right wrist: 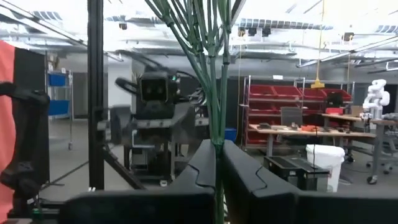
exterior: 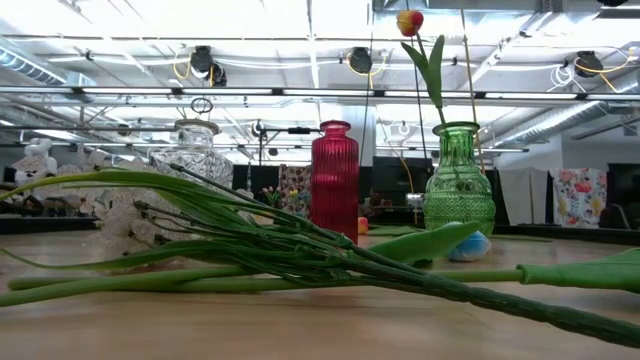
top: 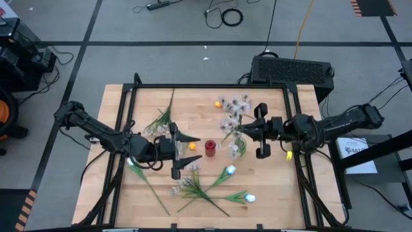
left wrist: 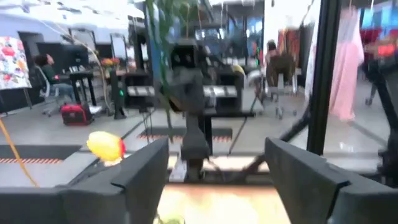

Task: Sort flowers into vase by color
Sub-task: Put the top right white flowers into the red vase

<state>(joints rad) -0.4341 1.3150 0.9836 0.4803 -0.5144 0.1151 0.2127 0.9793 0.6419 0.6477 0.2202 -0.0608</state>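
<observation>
– Stems in the right gripper (top: 250, 132): why are they held so low?
– We see its fingers clenched on the bundled green stalks of the blossom spray (top: 235, 116), well below the flowers. We judge that this leaves the stem ends free to enter a vase neck.
– Where is the spray, and how does it lie?
– It is held above the table (top: 270, 187), near the green vase (top: 238, 149). From the right wrist view its long axis rises straight from the fingers, so we read it as near upright with the blossoms up. We cannot tell if the stem ends have entered the vase.
– And the left gripper (top: 182, 151)?
– Its fingers are spread with nothing between them. It is high above the orange tulip (top: 191, 146), which is next to the red vase (top: 210, 148).
– What remains?
– Pale-blue tulips (top: 230, 171) lie flat at the near side of the table, unsorted.
</observation>
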